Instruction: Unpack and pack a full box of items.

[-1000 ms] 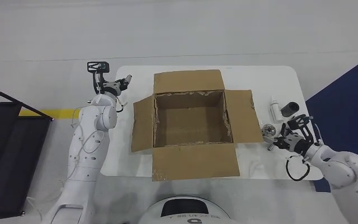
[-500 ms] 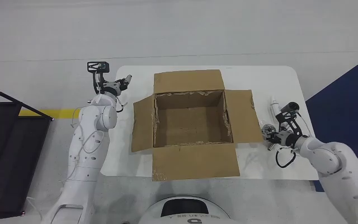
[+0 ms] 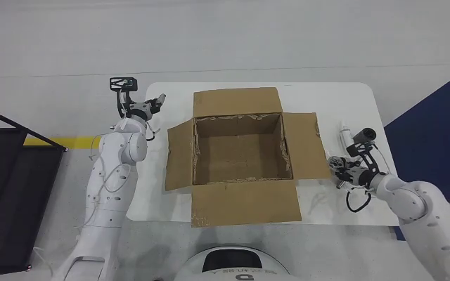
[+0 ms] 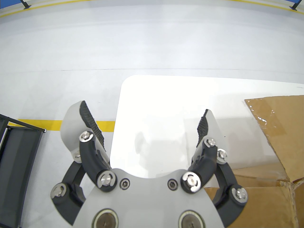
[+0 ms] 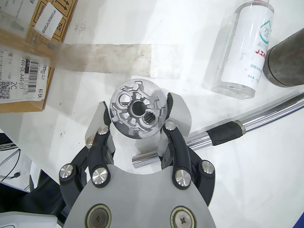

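Your cardboard box [image 3: 242, 102] stands open, flaps spread; just beyond its right flap lie a notched metal disc [image 5: 137, 108], a toppled clear bottle [image 5: 242, 48], a dark cylinder [image 5: 286, 59] and a chrome rod [image 5: 261, 117].

Just right of the cardboard box [image 3: 239, 102], the dark cylinder [image 5: 286, 60] is cut off by the edge of the right wrist view. The chrome rod [image 5: 268, 115] also runs out of that view, and its near end shows between the right claw's fingers. The claw's fingers [image 5: 169, 105] cover the flanks of the metal hub [image 5: 133, 96]. In the top view, the things beside the box are too small to tell apart, except the bottle [image 3: 344, 132] and the dark cylinder. Both wrist views crop the box itself.
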